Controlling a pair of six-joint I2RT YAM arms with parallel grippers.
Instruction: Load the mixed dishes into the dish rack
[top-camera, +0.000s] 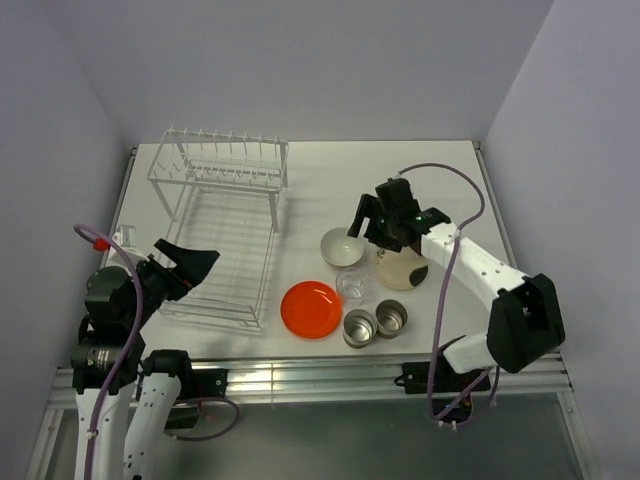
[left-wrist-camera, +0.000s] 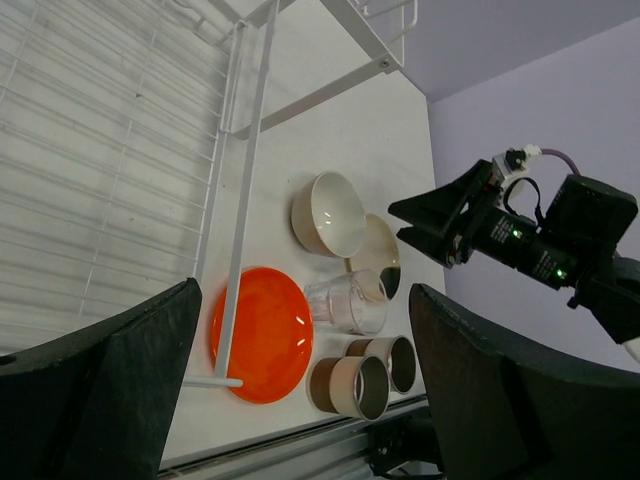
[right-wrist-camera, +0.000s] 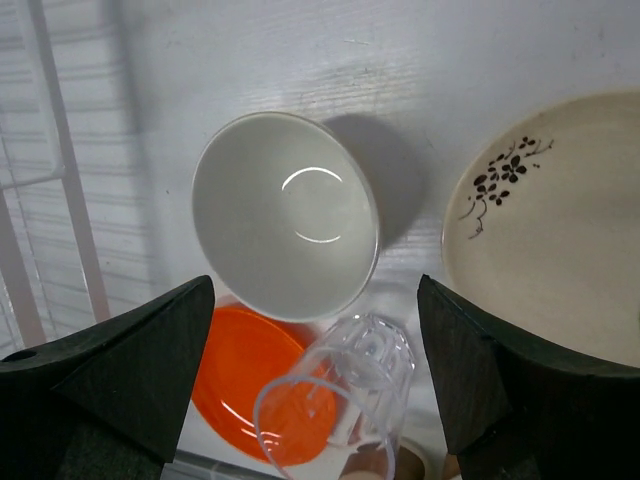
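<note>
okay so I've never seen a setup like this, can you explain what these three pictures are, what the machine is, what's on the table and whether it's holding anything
Two robot arms are bolted to a table's near edge. One picture looks down from above; the other two come from cameras on each wrist, with dark fingers framing the view. On the table stand a white wire dish rack, an orange plate, a cream plate with a dark floral mark, a pale bowl, a clear glass and two steel cups. The left tool hangs over the rack; the right tool hangs over the bowl. Both are open, holding nothing.
</note>
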